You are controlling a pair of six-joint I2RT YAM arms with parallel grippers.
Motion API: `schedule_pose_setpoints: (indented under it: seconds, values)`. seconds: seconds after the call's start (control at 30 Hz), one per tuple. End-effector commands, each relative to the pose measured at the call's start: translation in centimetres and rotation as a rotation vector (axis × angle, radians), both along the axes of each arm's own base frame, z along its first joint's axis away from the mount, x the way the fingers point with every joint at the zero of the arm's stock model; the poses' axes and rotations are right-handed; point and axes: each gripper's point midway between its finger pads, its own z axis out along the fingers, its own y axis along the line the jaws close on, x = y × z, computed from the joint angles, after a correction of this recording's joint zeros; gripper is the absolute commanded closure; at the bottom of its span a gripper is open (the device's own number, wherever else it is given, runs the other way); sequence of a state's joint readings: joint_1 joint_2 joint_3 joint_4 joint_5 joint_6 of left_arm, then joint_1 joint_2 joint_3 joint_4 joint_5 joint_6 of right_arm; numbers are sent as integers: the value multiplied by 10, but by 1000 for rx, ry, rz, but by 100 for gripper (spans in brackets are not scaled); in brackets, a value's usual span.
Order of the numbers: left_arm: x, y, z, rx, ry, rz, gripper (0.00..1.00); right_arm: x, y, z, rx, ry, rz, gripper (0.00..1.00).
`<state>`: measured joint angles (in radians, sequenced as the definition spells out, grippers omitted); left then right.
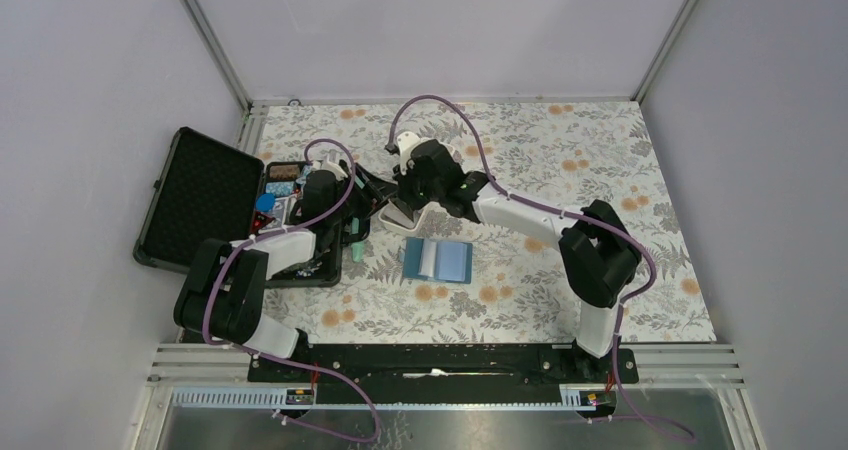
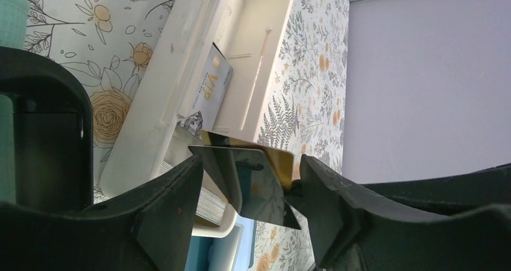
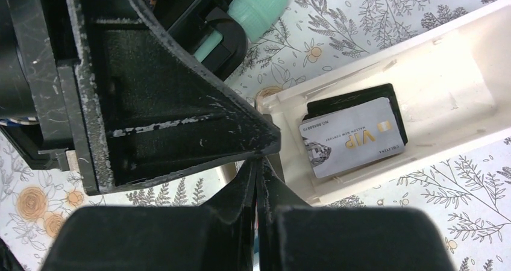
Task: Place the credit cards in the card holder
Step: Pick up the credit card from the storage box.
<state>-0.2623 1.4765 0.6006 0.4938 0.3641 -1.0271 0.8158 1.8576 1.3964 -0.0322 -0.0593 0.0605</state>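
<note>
Looks like a mid-air handover above the white tray (image 2: 241,12)

Right hand (image 3: 258,174): pinched fully shut, tips together. Prob. nipping the credit cards (image 2: 247,186) by an edge, given nothing else seen under them. Grip point itself not visible from its own cam.

Cards: raised clear of the tray, dark one in front, gold one peeking out behind at upper right.

Left hand (image 2: 250,162): spread wide, one finger each side of the pair, cards' short axis lying finger to finger across the gap. Seems a sliver of space left on the gold side, so judged not clamped yet. Hard to be sure.

Card holder (image 1: 438,260): open flat on the bench (image 1: 560,150), apart from both hands, lying toward the arm bases and a touch to the right of them. Long axis left-right, fold across the middle. Nearer the right arm's side. Pockets not readable from above.

Also in the tray: silver VIP card (image 3: 352,137) resting on a black one.

Next move, as a guess: short carry back toward the bases and slightly right, card edge squared to a pocket mouth
</note>
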Motion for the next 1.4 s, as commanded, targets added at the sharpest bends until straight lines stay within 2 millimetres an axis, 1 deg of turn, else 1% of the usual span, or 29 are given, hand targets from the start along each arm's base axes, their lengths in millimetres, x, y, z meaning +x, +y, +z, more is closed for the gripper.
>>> schedule_pose_setpoints:
  seconds: [0.0,0.13,0.2,0.27,0.53,0.73,0.93,0.97,1.1,1.17,1.23,1.33,1.37]
  values:
    - [10,-5,17,-21,-45,-3,39,-1,8,-3,-43,-50,25,100]
    - [10,-4,15,-18,-37,-1,41,-4,9,-6,-70,-68,44,100]
    - [10,-4,13,-17,-26,-2,47,-7,11,-8,-77,-71,54,100]
    - [9,-4,9,-15,-13,-2,53,-5,9,-8,-91,-85,41,100]
    - [5,-2,2,-4,33,10,71,-8,12,-12,-117,-102,54,100]
    - [3,1,-5,-15,81,40,87,-13,13,-14,-140,-115,62,100]
    - [3,3,-10,-30,110,68,99,-16,13,-11,-136,-115,60,100]
    - [3,4,-10,-27,110,72,100,-16,13,-9,-131,-111,52,98]
    - [3,5,-9,-18,89,71,100,-14,8,0,-112,-113,4,88]
    - [1,8,-7,-6,75,76,100,-8,0,5,-113,-125,-63,82]
    - [0,17,-5,23,56,104,100,-4,-9,13,-107,-135,-122,76]
    - [-2,32,-1,105,33,138,100,-3,-17,19,-98,-123,-157,69]
    - [-3,37,1,135,26,149,100,-3,-19,21,-95,-118,-166,65]
